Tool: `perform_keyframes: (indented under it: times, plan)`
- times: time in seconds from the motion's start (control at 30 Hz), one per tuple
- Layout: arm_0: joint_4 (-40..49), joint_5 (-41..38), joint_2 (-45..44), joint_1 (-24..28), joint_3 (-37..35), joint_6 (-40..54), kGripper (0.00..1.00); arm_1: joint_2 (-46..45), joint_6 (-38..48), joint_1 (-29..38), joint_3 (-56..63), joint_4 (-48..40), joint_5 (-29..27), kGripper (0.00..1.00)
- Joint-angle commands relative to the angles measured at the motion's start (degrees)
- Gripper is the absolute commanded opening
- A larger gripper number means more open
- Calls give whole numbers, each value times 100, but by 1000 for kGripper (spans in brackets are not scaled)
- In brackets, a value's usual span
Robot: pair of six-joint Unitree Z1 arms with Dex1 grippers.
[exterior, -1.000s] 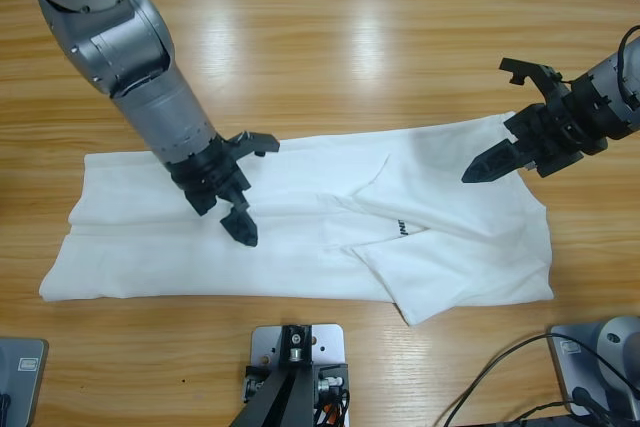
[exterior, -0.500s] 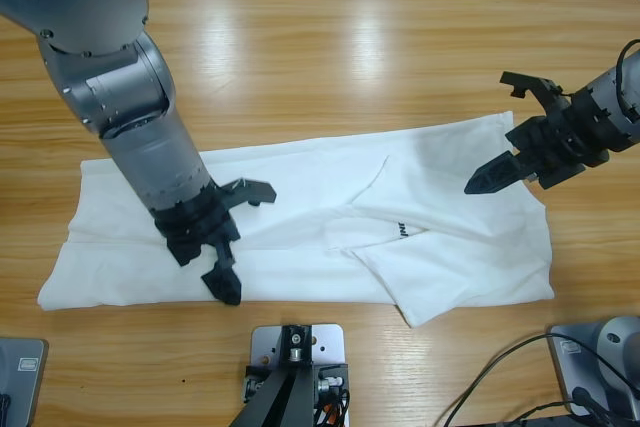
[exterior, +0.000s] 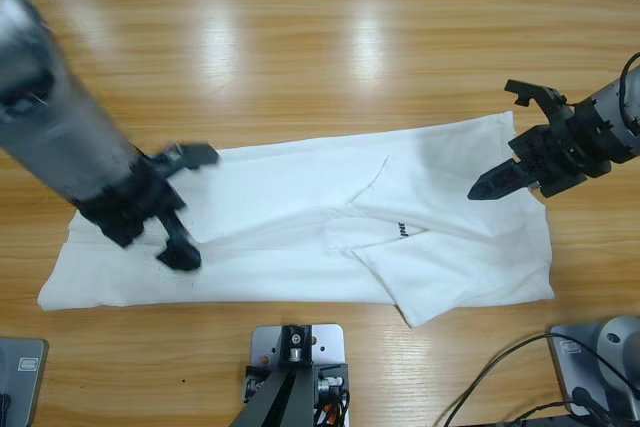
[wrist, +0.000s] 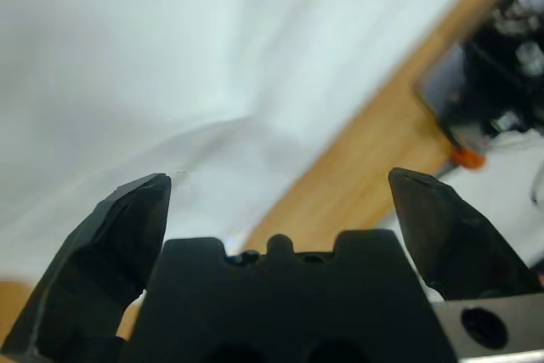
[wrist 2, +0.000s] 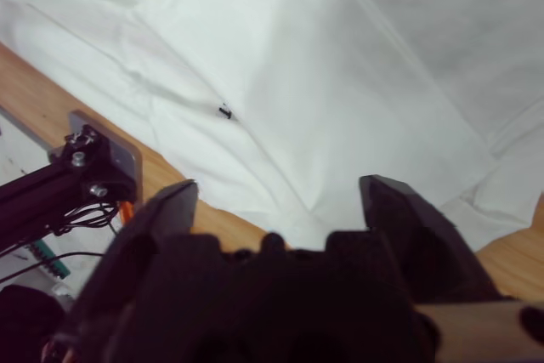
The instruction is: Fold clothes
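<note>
Lying lengthwise along the near part of the worktop (exterior: 330, 57), the T-shirt (exterior: 300, 232) is partly folded: it forms a long white band, with a flap turned in around the middle so that diagonal creases meet near the small dark lettering (exterior: 402, 231). Its near edge runs close to the worktop's front, and the near right corner (exterior: 415, 315) pokes out unevenly. That first lengthwise fold looks done, though loosely; the band is not yet shortened into a compact stack, so the crosswise folds seem to be what is left.

The left tool (exterior: 178, 209) is over the left end of the cloth, jaws spread wide and empty. Its wrist view shows white fabric close beneath and the worktop edge beyond, but whether the lower tip touches the cloth is hard to tell, since the arm is blurred.

Farther back on the right, the right tool (exterior: 510, 142) hovers above the shirt's far right edge, also gaping open and holding nothing. Neither end is gripped, so I judge the next fold has not begun.
</note>
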Motion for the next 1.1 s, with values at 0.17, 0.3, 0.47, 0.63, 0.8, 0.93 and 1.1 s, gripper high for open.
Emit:
perform_keyframes:
  times: [0.17,0.3,0.47,0.63,0.8,0.93,1.1]
  plan:
    - [-654,520,295,1124,589,-2230,563,-137,85,70,250,-302,-107,457]
    - [-663,516,592,1210,614,-2430,563,-144,94,70,259,-316,-114,457]
    - [-796,518,854,1406,658,-2399,563,-5,94,70,299,-472,-108,457]
    - [-861,464,1127,1406,644,-2364,563,2,102,70,299,-488,-117,457]
    - [-668,381,947,1406,892,-2343,563,30,101,70,299,-541,-124,462]
    - [-541,371,655,1406,1173,-2404,563,51,101,70,299,-574,-124,462]
    - [-338,372,327,1406,1287,-2404,568,50,101,70,359,-583,-122,462]
